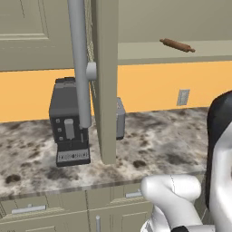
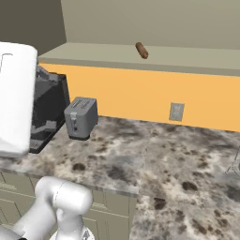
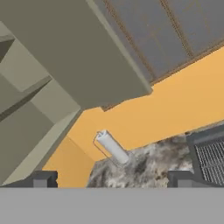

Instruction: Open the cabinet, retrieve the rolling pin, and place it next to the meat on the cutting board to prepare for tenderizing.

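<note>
Your left base cam sits behind the arm, looking fwd and down, close to the open cabinet door (image 1: 105, 77) seen edge-on, with the counter (image 1: 154, 145) beyond. Your right base cam looks at that same counter (image 2: 154, 154) from the other side, about as far back. Both share the rolling pin (image 1: 177, 45) (image 2: 141, 50) on the shelf, the orange wall (image 1: 154, 86) (image 2: 136, 93) and the toaster (image 2: 81, 117). Your hand cam is rolled and tilted up, near the cabinet underside (image 3: 65, 57).
</note>
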Motion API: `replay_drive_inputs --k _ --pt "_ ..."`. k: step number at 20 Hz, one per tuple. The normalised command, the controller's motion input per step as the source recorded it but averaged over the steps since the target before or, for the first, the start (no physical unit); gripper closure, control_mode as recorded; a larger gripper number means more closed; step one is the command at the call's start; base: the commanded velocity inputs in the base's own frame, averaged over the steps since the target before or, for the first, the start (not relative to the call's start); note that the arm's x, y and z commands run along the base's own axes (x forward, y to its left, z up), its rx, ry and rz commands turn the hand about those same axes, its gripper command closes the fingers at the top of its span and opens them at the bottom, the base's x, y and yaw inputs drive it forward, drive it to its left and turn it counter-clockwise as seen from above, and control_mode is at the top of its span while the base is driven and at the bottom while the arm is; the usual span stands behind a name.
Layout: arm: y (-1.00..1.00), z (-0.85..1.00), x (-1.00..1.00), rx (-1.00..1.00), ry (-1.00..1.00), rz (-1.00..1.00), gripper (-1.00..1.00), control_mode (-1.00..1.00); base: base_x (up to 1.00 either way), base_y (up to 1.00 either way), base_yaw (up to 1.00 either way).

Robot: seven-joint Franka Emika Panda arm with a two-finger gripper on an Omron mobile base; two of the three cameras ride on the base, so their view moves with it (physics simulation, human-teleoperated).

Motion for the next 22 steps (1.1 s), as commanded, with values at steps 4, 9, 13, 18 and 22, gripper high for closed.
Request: replay_drive_inputs --k 4,9,13,18,22 --pt "0.00 0.00 0.56 -0.02 0.01 0.43 -1.00 -1.00 0.00 0.00 0.00" --pt "0.00 0.00 0.40 -0.07 0.04 0.40 -1.00 -1.00 0.00 0.00 0.00" --pt "0.00 0.03 0.21 -0.17 0.04 0.35 -1.00 -1.00 0.00 0.00 0.00" --pt "0.00 0.23 0.03 -0.30 0.00 0.30 -1.00 -1.00 0.00 0.00 0.00" --pt "0.01 0.22 0.08 -0.32 0.01 0.31 -1.00 -1.00 0.00 0.00 0.00"
